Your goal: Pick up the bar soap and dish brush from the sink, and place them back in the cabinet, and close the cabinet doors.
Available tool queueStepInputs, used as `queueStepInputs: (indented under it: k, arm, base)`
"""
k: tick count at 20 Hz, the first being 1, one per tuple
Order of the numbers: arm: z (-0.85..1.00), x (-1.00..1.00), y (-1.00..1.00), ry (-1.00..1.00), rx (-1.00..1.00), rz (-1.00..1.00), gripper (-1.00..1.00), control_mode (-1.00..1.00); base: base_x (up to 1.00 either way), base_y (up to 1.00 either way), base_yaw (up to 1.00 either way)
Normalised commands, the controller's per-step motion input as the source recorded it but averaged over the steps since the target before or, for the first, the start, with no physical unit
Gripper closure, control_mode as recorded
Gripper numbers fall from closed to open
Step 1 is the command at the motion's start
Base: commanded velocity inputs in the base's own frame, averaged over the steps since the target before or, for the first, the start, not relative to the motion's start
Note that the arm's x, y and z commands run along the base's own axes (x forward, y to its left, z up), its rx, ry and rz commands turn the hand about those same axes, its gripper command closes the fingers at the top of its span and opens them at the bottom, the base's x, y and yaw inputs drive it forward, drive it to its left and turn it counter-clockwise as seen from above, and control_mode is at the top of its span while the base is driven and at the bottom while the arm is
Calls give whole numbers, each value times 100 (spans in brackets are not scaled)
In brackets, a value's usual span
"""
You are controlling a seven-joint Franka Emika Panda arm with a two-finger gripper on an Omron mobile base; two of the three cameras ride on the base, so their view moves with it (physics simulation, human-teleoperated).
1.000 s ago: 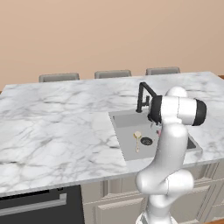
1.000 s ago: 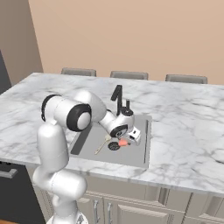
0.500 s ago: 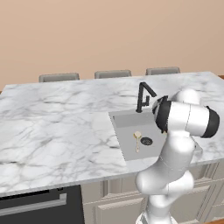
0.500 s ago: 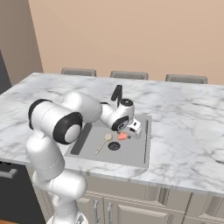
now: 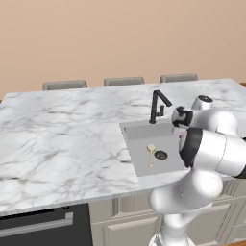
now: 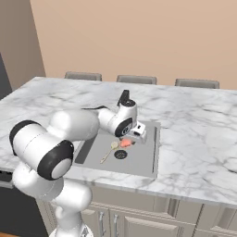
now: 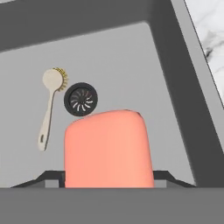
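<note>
My gripper (image 7: 108, 178) is shut on the bar soap (image 7: 108, 148), a salmon-orange block that stands upright between the dark fingertips (image 7: 47, 177). In the right base view the soap (image 6: 125, 143) hangs under the white hand over the grey sink (image 6: 155, 147). The dish brush (image 7: 49, 105), with its cream head and tan handle, lies flat on the sink floor left of the dark drain (image 7: 81, 99). It also shows as the brush (image 5: 151, 153) and the brush (image 6: 110, 151) in the base views. The cabinet and the cabinet doors are in view in the base views.
A black faucet (image 5: 157, 103) stands at the sink's back edge, close to my wrist. White marble counter (image 5: 62, 139) spreads wide around the basin. Chair backs (image 6: 137, 79) line the far edge. Drawer fronts (image 5: 129, 226) sit below the counter.
The arm has swung: its elbow moved outward and lower toward the counter's front. The hand rose a little toward the sink's back, the soap staying in its grip. The brush has not moved.
</note>
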Motion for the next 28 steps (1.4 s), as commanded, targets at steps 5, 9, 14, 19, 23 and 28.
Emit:
queueStepInputs:
  k: [5, 9, 14, 19, 23, 28]
  arm:
    - [38, -26, 29, 0, -3, 5, 100, -100]
    - [49, -23, 24, 0, 0, 3, 100, -100]
    - [59, -21, 9, -1, 0, 1, 100, -100]
    - [58, -28, 5, -1, 0, 2, 100, -100]
    - [45, -22, 13, 0, 0, 2, 100, -100]
    - [35, -24, 32, 0, 0, 0, 100, -100]
  base:
    - [0, 0, 0]
    - [0, 0, 0]
    - [0, 0, 0]
    - [0, 0, 0]
    - [0, 0, 0]
    - [0, 0, 0]
